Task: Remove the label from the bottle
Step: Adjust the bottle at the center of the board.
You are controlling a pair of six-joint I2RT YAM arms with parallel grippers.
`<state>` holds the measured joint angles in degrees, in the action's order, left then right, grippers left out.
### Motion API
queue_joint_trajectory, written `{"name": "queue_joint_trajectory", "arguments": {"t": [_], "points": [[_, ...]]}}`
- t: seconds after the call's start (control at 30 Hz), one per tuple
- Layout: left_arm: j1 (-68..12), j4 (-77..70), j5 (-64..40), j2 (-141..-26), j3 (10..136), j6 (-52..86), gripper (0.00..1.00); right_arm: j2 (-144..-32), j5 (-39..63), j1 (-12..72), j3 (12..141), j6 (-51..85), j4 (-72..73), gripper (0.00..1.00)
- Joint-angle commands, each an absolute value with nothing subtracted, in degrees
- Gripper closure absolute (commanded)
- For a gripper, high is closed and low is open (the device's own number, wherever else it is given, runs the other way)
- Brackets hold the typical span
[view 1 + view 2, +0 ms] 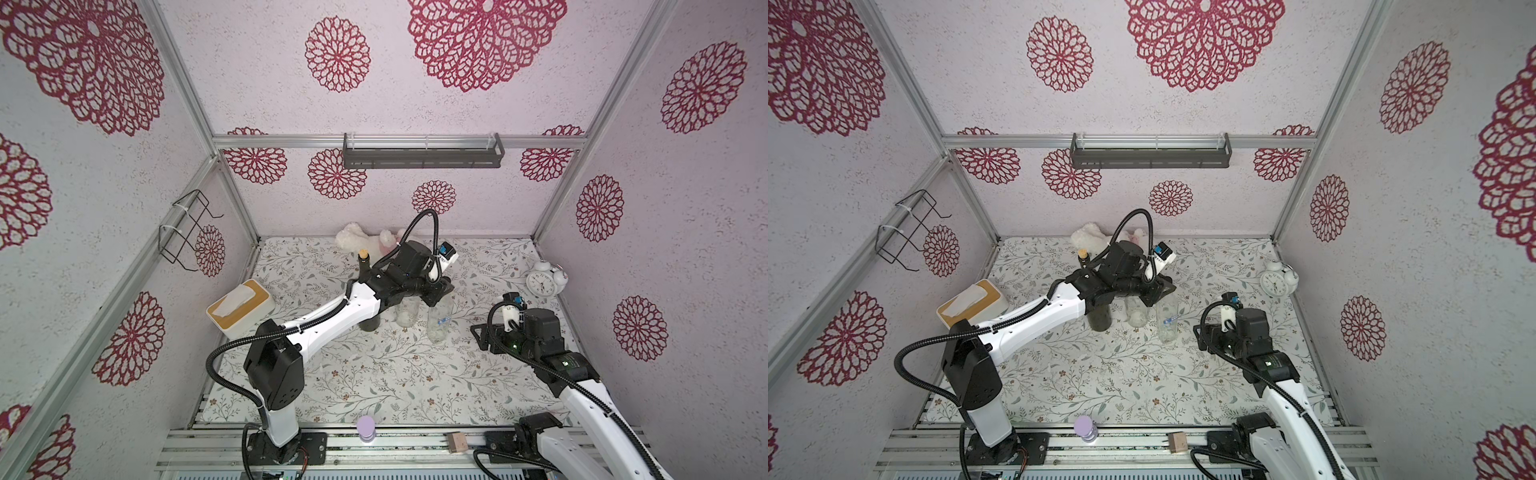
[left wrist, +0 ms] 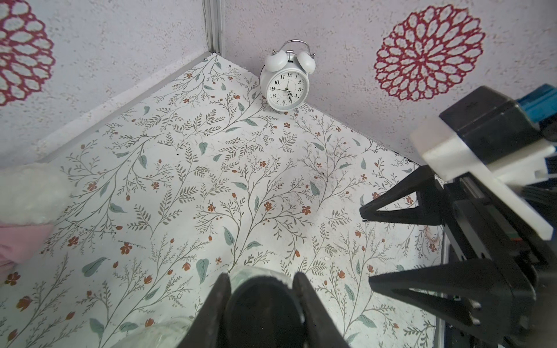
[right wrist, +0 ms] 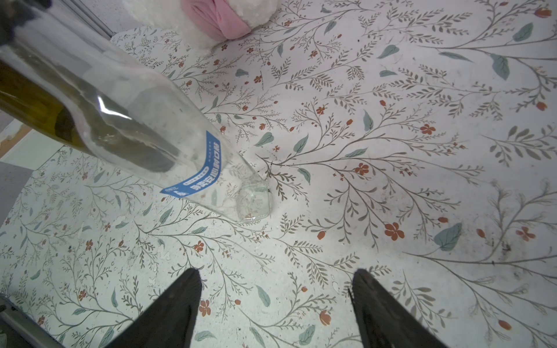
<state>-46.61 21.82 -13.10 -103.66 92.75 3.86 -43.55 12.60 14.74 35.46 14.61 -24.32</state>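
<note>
A clear glass bottle point(image 1: 439, 322) stands upright mid-table, a blue label point(image 1: 444, 320) low on its side; both show in both top views, bottle point(image 1: 1167, 320). My left gripper point(image 1: 436, 291) reaches over it from the left and is shut on its top. In the left wrist view my left gripper point(image 2: 262, 278) clamps the dark top of the bottle point(image 2: 241, 275). The right wrist view shows the bottle point(image 3: 135, 126) and its curved blue label point(image 3: 202, 168). My right gripper point(image 3: 275, 289) is open and empty, above the mat to the right of the bottle point(image 1: 482, 336).
A dark green corked bottle point(image 1: 368, 299) and a clear jar point(image 1: 406, 311) stand just left of the labelled bottle. Behind lies a plush toy point(image 1: 365, 239). An alarm clock point(image 1: 544, 280) is at the back right, a tissue box point(image 1: 239, 309) at the left, a purple-capped bottle point(image 1: 366, 428) on the front rail.
</note>
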Motion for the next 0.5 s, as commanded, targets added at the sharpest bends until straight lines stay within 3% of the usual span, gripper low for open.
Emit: {"name": "queue_joint_trajectory", "arguments": {"t": [0.0,0.47], "points": [[-47.16,22.00,-12.16,-104.85,93.80,3.52,0.72,-43.52,9.77,16.85,37.05,16.24,-21.80,0.19],[-48.24,22.00,-9.91,-106.17,95.05,4.77,0.76,-44.20,5.96,20.60,37.66,16.30,-22.50,0.22]]}}
